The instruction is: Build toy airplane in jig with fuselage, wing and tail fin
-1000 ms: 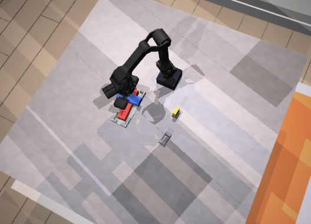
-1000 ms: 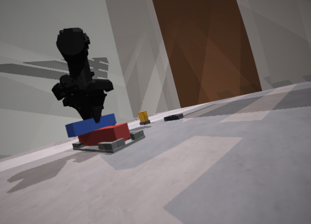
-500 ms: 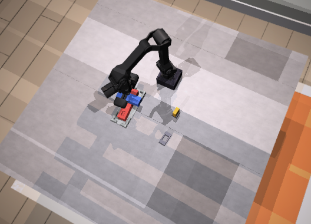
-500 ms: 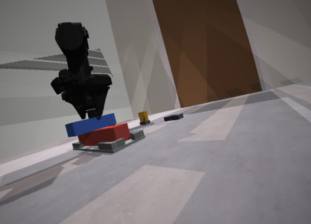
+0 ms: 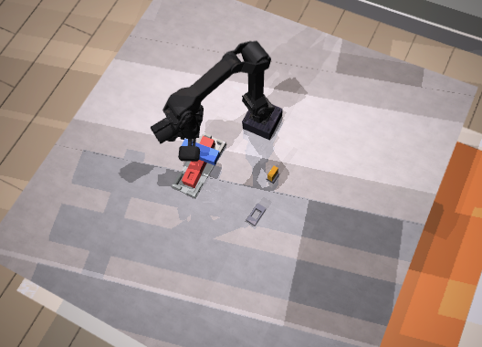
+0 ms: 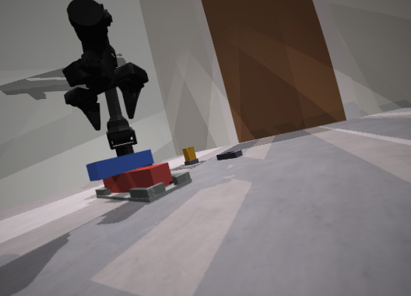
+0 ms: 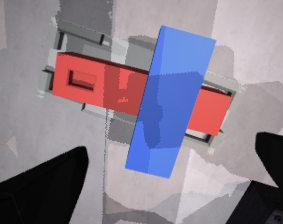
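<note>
The red fuselage [image 5: 191, 178] [image 6: 152, 176] [image 7: 119, 87] lies lengthwise in the grey jig [image 5: 185, 192] [image 6: 149, 192] [image 7: 78, 31]. The blue wing [image 5: 209, 155] [image 6: 121, 164] [image 7: 174, 100] lies crosswise on top of it, with no clear gap visible; its tab and socket are hidden. The fuselage's tail socket [image 7: 83, 80] is empty. The orange-yellow tail fin [image 5: 273, 173] [image 6: 189, 153] stands upright on a small dark base, apart from the jig. My gripper [image 6: 114, 123] [image 7: 170, 148] is wide open and empty, above the wing and clear of it.
A flat grey holder [image 5: 251, 222] [image 6: 230, 155] with a rectangular opening lies on the table near the tail fin. The arm's dark base [image 5: 261, 126] stands behind the fin. In the top view, the arm reaches over the jig and hides part of the wing.
</note>
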Motion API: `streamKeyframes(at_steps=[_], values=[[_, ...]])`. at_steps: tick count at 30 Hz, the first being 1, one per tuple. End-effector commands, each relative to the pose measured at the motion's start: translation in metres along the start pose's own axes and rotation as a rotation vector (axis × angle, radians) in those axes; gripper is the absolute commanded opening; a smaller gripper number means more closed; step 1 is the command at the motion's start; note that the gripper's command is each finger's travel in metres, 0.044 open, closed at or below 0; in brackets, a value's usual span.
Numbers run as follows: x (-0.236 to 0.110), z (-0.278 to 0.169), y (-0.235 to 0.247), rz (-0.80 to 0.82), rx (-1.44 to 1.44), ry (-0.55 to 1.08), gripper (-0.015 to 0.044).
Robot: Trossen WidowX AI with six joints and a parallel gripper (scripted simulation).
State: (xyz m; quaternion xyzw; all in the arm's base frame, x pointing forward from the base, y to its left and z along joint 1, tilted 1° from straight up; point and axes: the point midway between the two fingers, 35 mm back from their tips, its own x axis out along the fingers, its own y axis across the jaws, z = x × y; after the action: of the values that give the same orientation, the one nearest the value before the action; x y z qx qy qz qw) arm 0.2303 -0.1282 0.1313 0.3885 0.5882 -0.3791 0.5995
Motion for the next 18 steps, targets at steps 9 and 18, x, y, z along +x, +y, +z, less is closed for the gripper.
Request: streamKeyframes(at_steps=[9,18], values=[[-0.0006,0.0015,0.0009,-0.005,-1.020,0.000,0.0440],[-0.0006,0.0000,0.0024,-0.005,-1.036,0.000,0.0440]])
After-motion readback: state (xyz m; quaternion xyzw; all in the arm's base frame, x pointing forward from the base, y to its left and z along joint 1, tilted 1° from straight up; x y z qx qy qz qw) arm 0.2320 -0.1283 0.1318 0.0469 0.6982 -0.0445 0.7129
